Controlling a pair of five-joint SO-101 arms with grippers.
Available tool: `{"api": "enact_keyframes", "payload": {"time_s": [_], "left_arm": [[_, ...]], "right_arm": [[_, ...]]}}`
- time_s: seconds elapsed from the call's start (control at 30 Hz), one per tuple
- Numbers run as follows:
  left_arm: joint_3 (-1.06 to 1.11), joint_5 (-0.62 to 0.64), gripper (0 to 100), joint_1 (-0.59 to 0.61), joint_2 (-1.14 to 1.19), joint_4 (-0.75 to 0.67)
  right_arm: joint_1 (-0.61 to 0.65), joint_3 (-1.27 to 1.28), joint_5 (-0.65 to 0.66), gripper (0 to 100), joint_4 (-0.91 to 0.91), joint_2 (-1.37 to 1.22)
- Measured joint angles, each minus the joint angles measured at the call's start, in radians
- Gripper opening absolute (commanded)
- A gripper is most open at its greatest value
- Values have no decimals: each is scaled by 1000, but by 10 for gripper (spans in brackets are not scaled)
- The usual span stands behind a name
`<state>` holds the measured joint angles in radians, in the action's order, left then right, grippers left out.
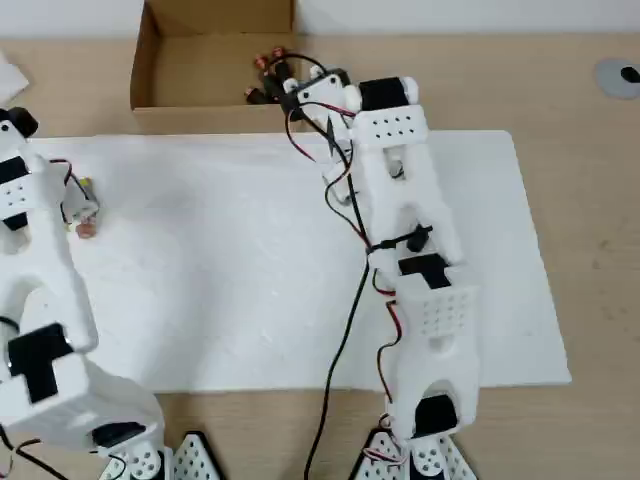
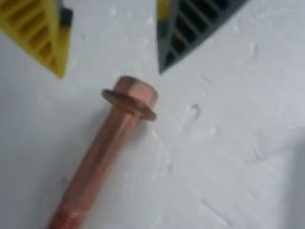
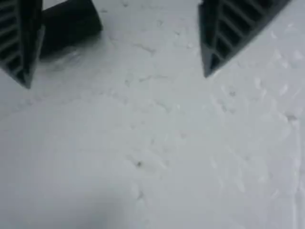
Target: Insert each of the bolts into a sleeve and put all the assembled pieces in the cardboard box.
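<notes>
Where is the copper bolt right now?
In the left wrist view the copper bolt lies flat on the white foam sheet, just beyond the tips of the open left hand, not gripped.

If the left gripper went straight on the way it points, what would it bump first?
Probably the flanged head of the copper-coloured bolt, lying on the white foam sheet ahead of the open left gripper.

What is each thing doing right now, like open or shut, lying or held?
bolt: lying flat on the foam sheet, bare, not held.
left end effector: open, above the bolt.
right end effector: open, holding nothing.
sleeve: lying on its side, not held.
cardboard box: open on top.
</notes>
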<state>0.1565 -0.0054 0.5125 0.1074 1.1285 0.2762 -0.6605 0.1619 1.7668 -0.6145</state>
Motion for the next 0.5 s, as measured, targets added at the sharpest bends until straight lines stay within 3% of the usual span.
{"api": "enact_keyframes", "payload": {"time_s": [0.23,0.5], "left_arm": [[-141,-23,144,61,173,-6],[-180,-25,143,12,242,11]], "right_arm": [[0,11,0,267,0,0],[0,11,0,267,0,0]]}}
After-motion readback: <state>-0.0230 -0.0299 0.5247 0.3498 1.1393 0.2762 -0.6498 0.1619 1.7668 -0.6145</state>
